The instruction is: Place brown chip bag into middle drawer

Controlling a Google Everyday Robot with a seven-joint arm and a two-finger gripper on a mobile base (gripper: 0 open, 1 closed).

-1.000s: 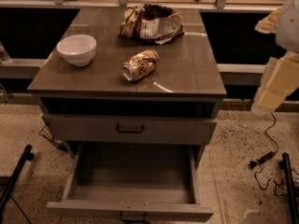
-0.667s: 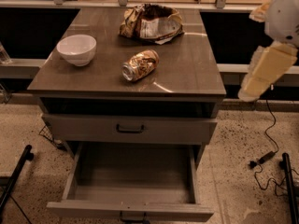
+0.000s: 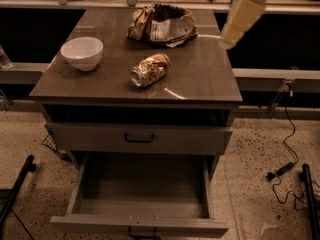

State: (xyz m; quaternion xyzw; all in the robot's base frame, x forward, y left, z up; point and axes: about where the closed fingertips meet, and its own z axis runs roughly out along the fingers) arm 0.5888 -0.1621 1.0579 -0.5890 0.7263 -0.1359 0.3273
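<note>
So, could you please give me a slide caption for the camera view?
Gripper hovers beside the brown chip bag on the cabinet top, middle drawer open below.

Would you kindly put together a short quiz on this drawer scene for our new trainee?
1. True or false: the brown chip bag already lies inside the open middle drawer.
2. Order these from the tabletop's front edge to its rear: white bowl, dented drink can, brown chip bag.
3. Where is the gripper?
Key: 1. False; the bag sits at the tabletop's rear. 2. Can, bowl, bag. 3. At the upper right, by the tabletop's right rear edge, to the right of the bag and apart from it.
</note>
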